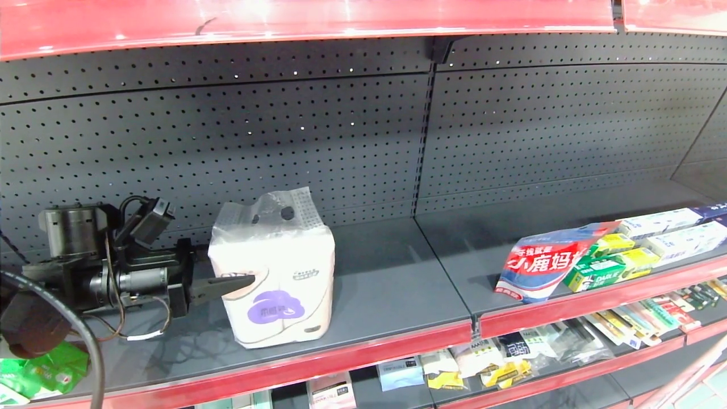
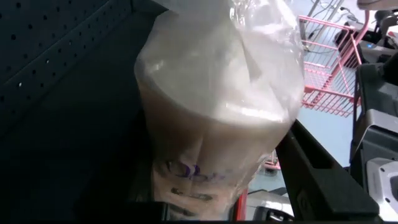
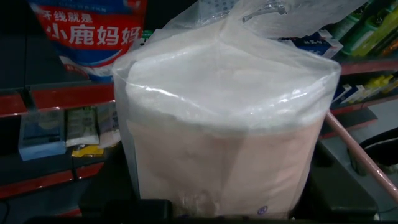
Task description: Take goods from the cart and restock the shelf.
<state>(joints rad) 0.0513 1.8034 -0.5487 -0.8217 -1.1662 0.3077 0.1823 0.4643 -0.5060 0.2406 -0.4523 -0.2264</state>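
Note:
A toilet paper pack (image 1: 275, 272), white and peach with a purple print and a clear plastic handle, stands upright on the grey shelf (image 1: 392, 284), left of the middle. My left gripper (image 1: 250, 258) comes in from the left and is shut on it. One dark finger (image 1: 227, 284) lies across the pack's front face; the other is hidden behind it. The left wrist view has the same pack (image 2: 217, 106) close up with a finger (image 2: 311, 168) beside it. My right gripper (image 3: 217, 208) is shut on a second, similar pack (image 3: 224, 130), held in front of the shelf.
A red and blue bag (image 1: 539, 264) and toothpaste boxes (image 1: 653, 238) lie on the shelf's right section. Bare shelf lies between the pack and the bag. Small goods (image 1: 511, 352) fill the lower shelf. Green packets (image 1: 34, 369) sit at lower left. The pink cart (image 2: 329, 62) stands behind.

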